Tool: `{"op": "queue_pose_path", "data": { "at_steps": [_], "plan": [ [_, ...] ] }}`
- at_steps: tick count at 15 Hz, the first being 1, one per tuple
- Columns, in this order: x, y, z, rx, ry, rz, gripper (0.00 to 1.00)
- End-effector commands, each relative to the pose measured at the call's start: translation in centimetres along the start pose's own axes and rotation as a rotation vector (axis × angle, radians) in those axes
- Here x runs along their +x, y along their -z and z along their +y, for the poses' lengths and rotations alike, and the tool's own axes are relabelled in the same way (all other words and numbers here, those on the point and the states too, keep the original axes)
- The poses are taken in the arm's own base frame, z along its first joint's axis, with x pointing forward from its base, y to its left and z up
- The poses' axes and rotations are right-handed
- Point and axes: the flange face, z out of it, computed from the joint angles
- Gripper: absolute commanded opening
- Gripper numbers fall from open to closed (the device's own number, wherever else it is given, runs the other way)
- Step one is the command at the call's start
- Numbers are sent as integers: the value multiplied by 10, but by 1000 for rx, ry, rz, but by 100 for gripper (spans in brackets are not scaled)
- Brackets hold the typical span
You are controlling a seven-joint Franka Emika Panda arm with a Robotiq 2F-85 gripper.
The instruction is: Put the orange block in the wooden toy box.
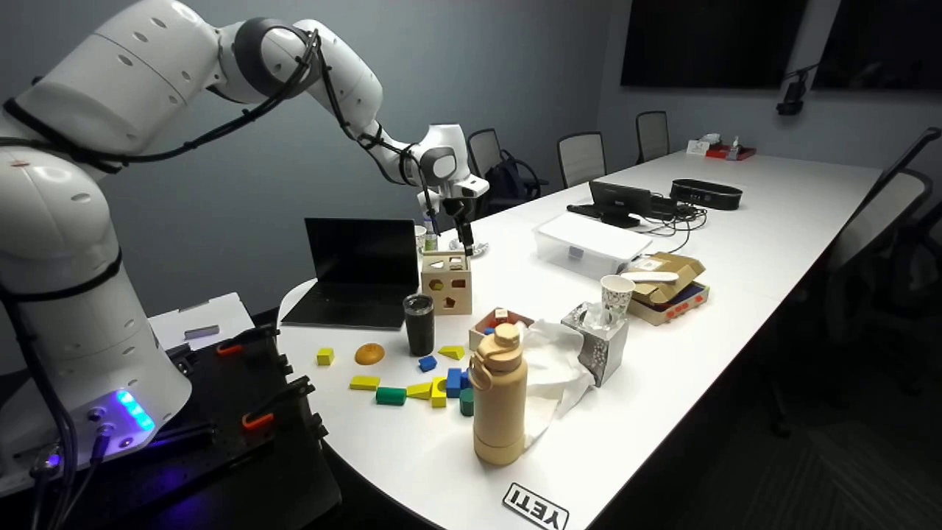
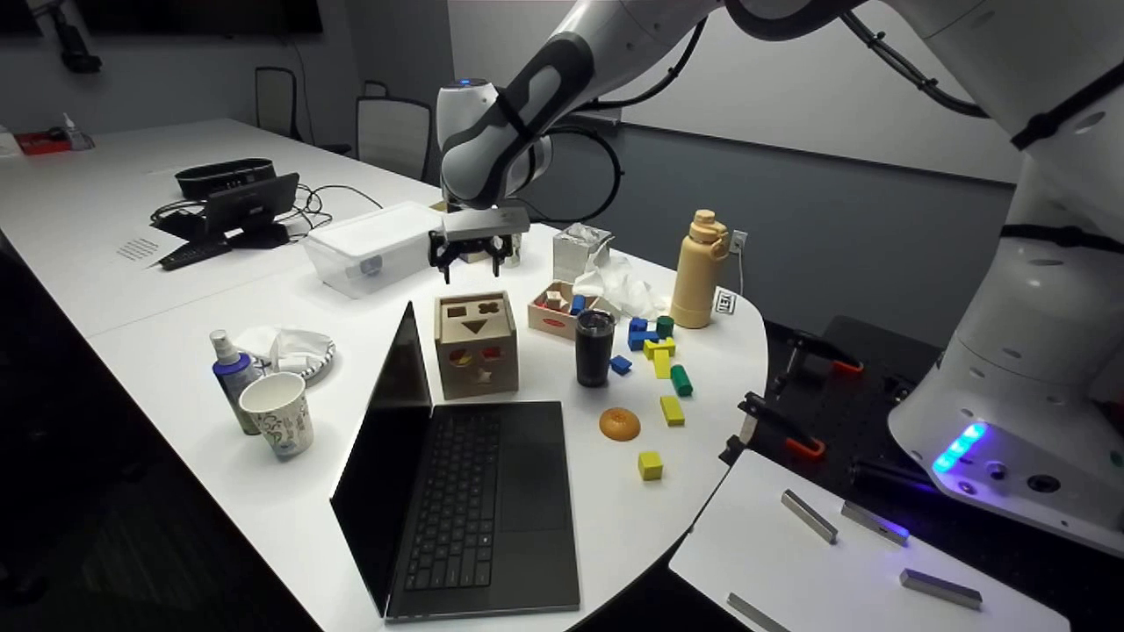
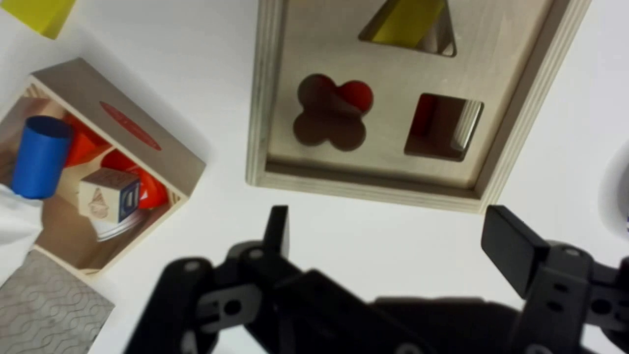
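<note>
The wooden toy box (image 1: pixel 447 293) stands upright on the white table; it also shows in an exterior view (image 2: pixel 474 341). Its lid fills the top of the wrist view (image 3: pixel 388 118), with yellow and red pieces inside. My gripper (image 3: pixel 385 226) is open and empty, above the table just past one edge of the box; it also shows in both exterior views (image 1: pixel 465 246) (image 2: pixel 471 274). An orange dome-shaped piece (image 1: pixel 369 354) lies on the table, also in an exterior view (image 2: pixel 620 425). Red-orange pieces (image 3: pixel 83 142) lie in a small wooden tray (image 3: pixel 118 123). I cannot tell which is the orange block.
An open laptop (image 2: pixel 492 500) and black tumbler (image 2: pixel 594 347) stand close to the box. A beige jug (image 1: pixel 500 397), tissue box (image 1: pixel 603 350) and clear plastic bin (image 2: pixel 378 250) are nearby. Several yellow, green and blue blocks (image 1: pixel 390 396) lie loose. A paper cup (image 2: pixel 277 412) stands beside a spray bottle (image 2: pixel 234 377).
</note>
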Motion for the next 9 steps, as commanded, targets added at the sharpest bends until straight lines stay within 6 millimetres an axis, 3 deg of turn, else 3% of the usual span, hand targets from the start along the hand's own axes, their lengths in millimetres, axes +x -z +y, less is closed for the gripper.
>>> {"op": "queue_pose_path", "data": {
  "at_steps": [1,4,9],
  "plan": [
    [-9,49,18,-13,-8,-77,100],
    [-23,82,41,-55,-12,-124,100],
    [-56,125,96,-76,-66,-158,100]
  ]
}}
